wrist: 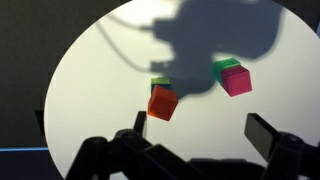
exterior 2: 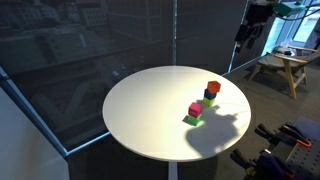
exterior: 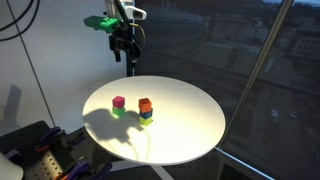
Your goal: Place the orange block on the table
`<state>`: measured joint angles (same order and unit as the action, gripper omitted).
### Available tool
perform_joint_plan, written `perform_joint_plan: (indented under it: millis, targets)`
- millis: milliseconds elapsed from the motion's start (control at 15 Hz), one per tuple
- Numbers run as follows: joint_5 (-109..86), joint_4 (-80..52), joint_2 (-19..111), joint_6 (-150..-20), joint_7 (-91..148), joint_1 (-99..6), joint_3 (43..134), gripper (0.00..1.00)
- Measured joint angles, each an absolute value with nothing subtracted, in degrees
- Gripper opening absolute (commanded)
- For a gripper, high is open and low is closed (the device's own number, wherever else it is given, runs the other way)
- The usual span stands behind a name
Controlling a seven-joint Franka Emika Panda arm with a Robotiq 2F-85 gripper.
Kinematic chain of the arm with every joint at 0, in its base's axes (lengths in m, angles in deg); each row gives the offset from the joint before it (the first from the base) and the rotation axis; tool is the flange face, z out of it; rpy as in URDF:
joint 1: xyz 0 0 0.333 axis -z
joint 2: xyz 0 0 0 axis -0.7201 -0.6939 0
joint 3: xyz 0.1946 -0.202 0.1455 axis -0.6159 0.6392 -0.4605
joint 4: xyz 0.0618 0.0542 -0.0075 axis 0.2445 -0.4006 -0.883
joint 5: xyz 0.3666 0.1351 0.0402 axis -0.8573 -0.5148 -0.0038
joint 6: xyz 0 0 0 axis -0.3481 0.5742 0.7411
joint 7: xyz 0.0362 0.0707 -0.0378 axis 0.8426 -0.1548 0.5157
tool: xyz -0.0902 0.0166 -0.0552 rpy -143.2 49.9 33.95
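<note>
Gripper (wrist: 197, 140) gapes empty; orange block (wrist: 162, 102) hides most of the stacked cubes (wrist: 160, 83) beneath it.

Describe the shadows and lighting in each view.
In an exterior view the arm's shadow darkens the bright table below-left of the magenta cube; in an exterior view it falls below and right of the orange block; in the wrist view it spreads across the table's upper part, and the open gripper is dark and soft-edged.
</note>
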<state>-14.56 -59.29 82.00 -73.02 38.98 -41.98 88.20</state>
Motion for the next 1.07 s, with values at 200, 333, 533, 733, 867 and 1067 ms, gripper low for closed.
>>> perform_joint_plan:
  millis: [200, 333, 533, 733, 867, 1067]
  targets:
    - [-13.90, -57.70, 77.50, -75.35, 38.98, -41.49, 88.57, 1.00]
    - [-13.68, -56.64, 74.35, -77.09, 38.98, -41.27, 89.03, 1.00]
    - [-13.65, -55.02, 69.76, -78.96, 38.98, -41.09, 89.43, 1.00]
    - [-13.65, -53.17, 65.75, -79.49, 38.98, -41.12, 89.42, 1.00]
    - [-13.65, -51.79, 63.44, -79.50, 38.98, -41.21, 89.34, 1.00]
    - [-13.65, -49.65, 60.18, -79.50, 38.85, -41.48, 89.14, 1.00]
